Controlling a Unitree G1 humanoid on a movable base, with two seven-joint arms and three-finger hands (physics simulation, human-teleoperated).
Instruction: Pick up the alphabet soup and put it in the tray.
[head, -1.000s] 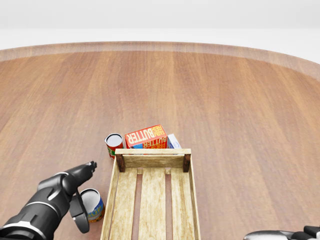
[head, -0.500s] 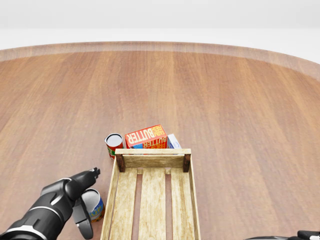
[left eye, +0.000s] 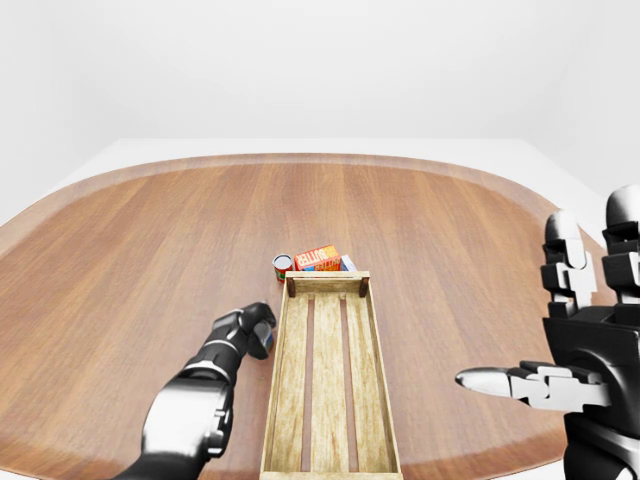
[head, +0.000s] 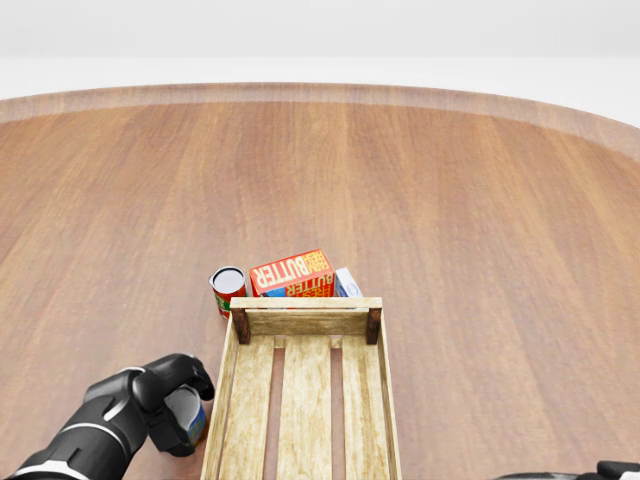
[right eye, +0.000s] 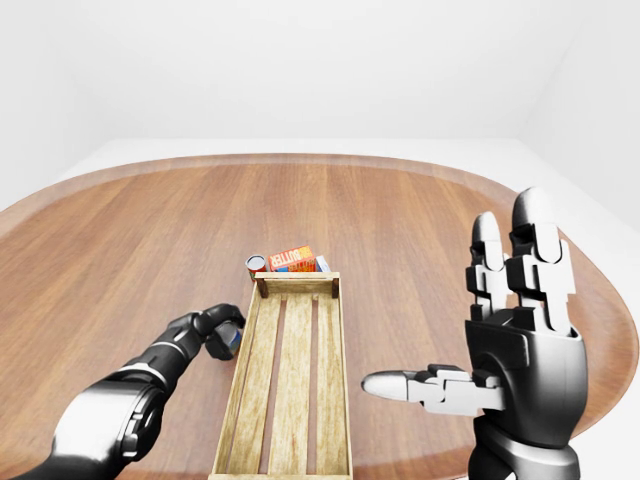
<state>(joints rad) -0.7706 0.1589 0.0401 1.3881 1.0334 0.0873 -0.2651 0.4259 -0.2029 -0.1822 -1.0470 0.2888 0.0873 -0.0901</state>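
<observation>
Your left robot hand (head: 172, 393) has its fingers curled round the soup can (head: 188, 415), which stands on the table (head: 420, 180) just left of the tray (head: 305, 395) in the head view, touching or nearly touching the tray's left wall; whether the can has left the wood you cannot tell. Beyond that robot hand, toward the top of the view, a second can (head: 228, 289) with a red label stands upright at the tray's far left corner, and right of it lies an orange butter box (head: 292, 273) with a blue-and-white carton (head: 347, 283) tucked beside it, both against the tray's far end. The tray is a slatted wooden crate with nothing in it. Your right robot hand (right eye: 500, 360) is raised well to the right of the tray, fingers spread wide and upright, thumb pointing left, gripping nothing. The table is a broad rounded top of reddish-brown wood grain with a paler rim, and behind it the room is plain white walls meeting a pale floor.
</observation>
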